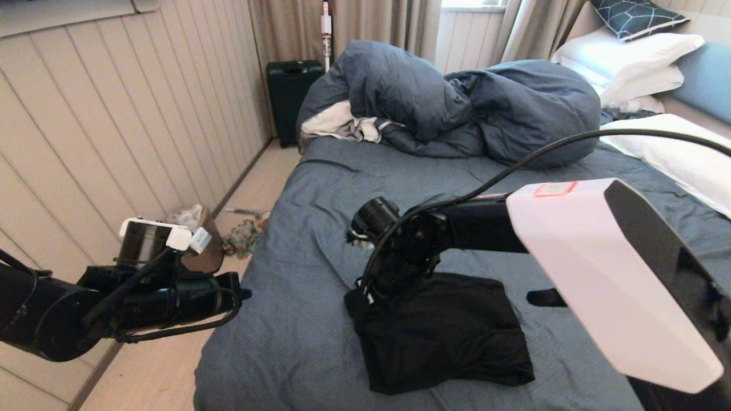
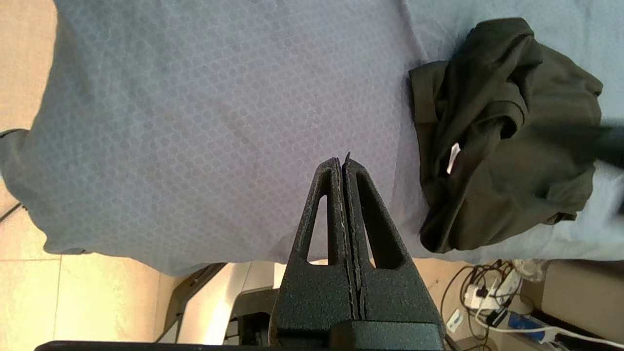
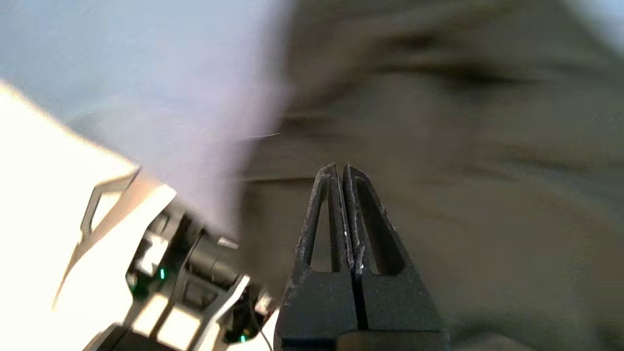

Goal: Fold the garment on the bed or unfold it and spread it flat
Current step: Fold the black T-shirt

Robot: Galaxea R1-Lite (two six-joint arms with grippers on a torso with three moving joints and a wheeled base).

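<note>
Slate-blue bed [image 1: 297, 342], crumpled black garment [image 1: 445, 337]

Pale panelled wall [image 1: 103, 131] along the left, light wood-look floor [image 1: 251, 188] beside it. Dark suitcase [image 1: 291, 97] in the far corner before beige curtains [image 1: 371, 25]. Daylight from a window [image 1: 471, 3] behind. Small clutter [image 1: 243, 237] on the floor.
</note>
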